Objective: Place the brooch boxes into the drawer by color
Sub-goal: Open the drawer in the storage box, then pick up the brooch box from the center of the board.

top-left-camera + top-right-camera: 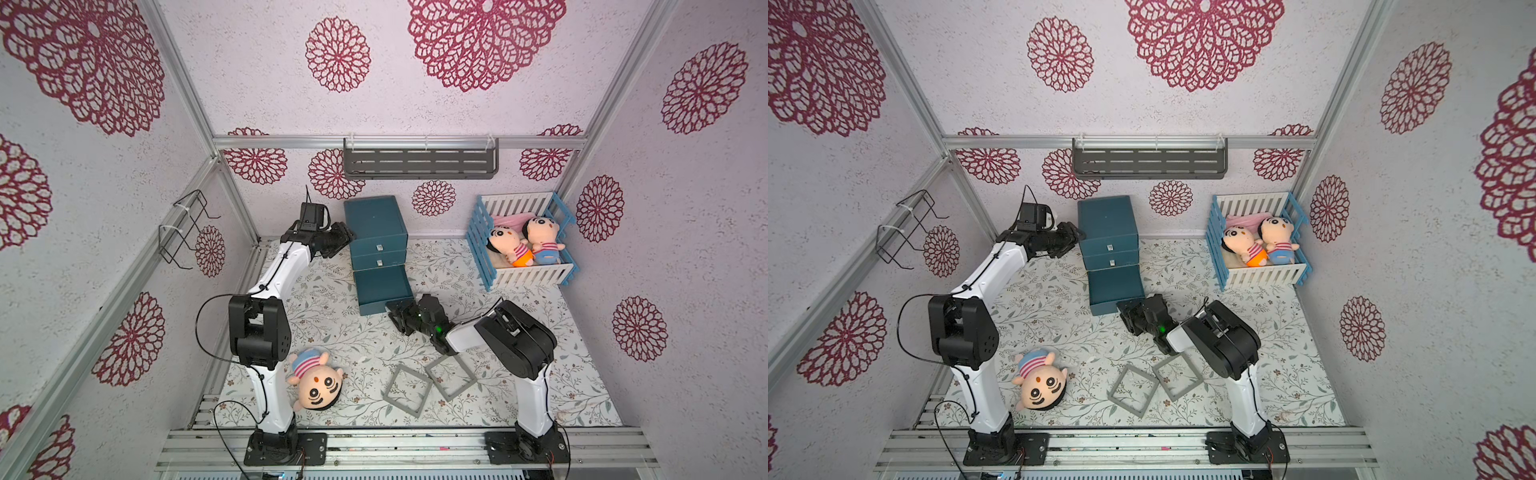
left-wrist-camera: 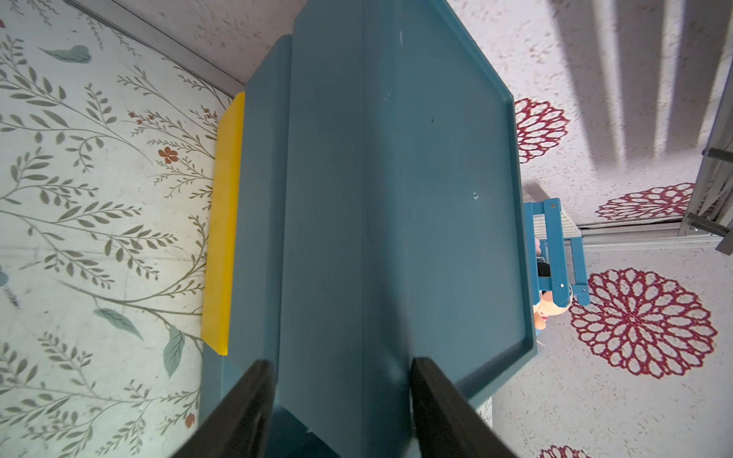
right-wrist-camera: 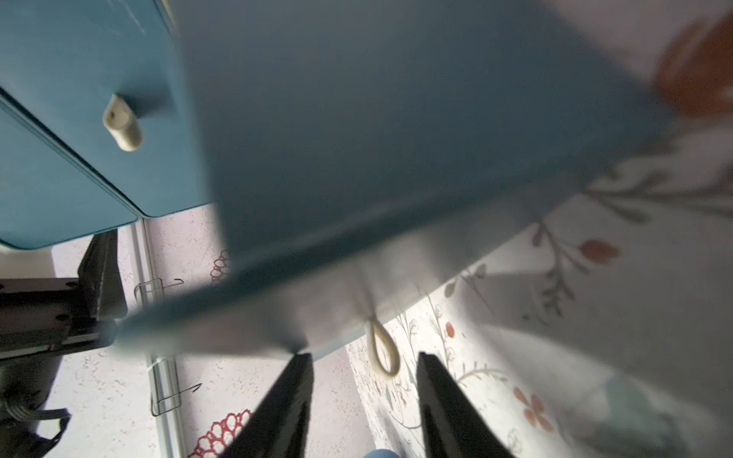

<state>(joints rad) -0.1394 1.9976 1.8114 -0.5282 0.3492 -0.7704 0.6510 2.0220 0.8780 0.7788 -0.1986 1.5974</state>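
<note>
Your right pincer [image 3: 363,357] stands wide, fingers apart with nothing clamped. The looped pull [image 3: 373,325] of the bottom drawer hangs in the gap just ahead of the tips, and in the wrist view it looks free of both fingers. That drawer [image 1: 382,286] is drawn out over the flowered mat [image 1: 332,316]. In both top views its floor shows bare blue, with no frame in it.

Your left pincer [image 2: 341,363] is at the left side of the cabinet [image 1: 376,224], with one finger on each side of its upper edge. The fingers are apart, but the view is too close for me to tell whether they squeeze the edge or only straddle it.

Further out, the two grey frames [image 1: 406,390] [image 1: 451,377] lie flat on the mat in front of your right arm. They sit corner to corner, touching or nearly so, and well apart from the drawer. The upper two drawers [image 1: 379,253] are shut. No beige or black frames show anywhere on the mat. I'd judge they are already inside the shut drawers, though nothing here proves it.

So you seem about two thirds through: the bottom drawer is open and ready, and the grey pair is what's left. Each must be lifted, carried to the open drawer and laid in, and then the drawer pushed home.
</note>
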